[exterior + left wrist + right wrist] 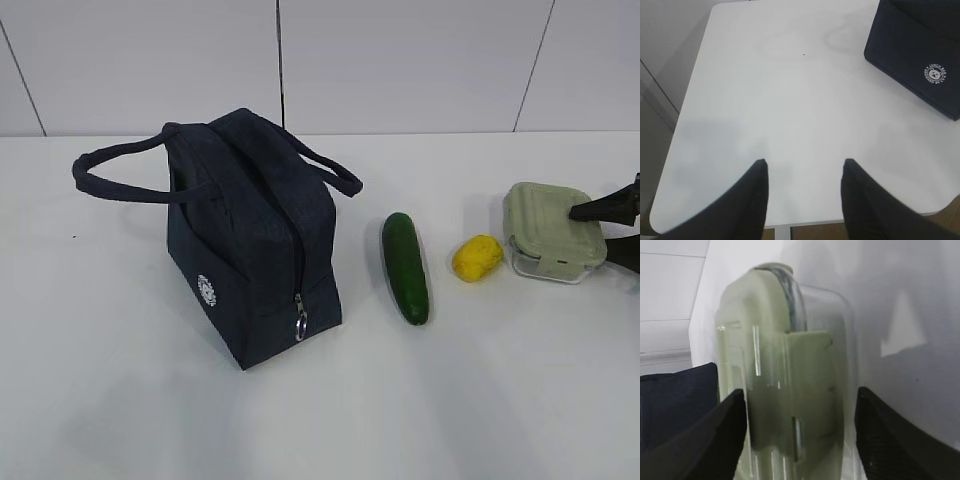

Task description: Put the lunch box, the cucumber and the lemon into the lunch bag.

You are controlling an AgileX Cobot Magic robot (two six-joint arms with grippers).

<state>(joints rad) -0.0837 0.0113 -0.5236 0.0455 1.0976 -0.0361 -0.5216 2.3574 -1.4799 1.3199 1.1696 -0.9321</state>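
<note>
- The clear square lunch box point(553, 232) with its sage-green lid sits on the white table point(500, 400) at far right; the right gripper point(607, 232) straddles it, fingers spread, not yet clamped.
- The bright yellow lemon point(477, 257) and the dark green cucumber point(406, 267) lie between it and the navy fabric lunch bag point(240, 230), whose zipper looks open; nothing is packed.
- The left gripper point(804, 172) hangs open and empty.

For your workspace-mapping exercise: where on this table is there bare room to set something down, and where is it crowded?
Free: the wide table left of and in front of the lunch bag, beneath the open left gripper. Crowded: right of the bag, cucumber, lemon and lunch box in a row, the right gripper straddling the box.
</note>
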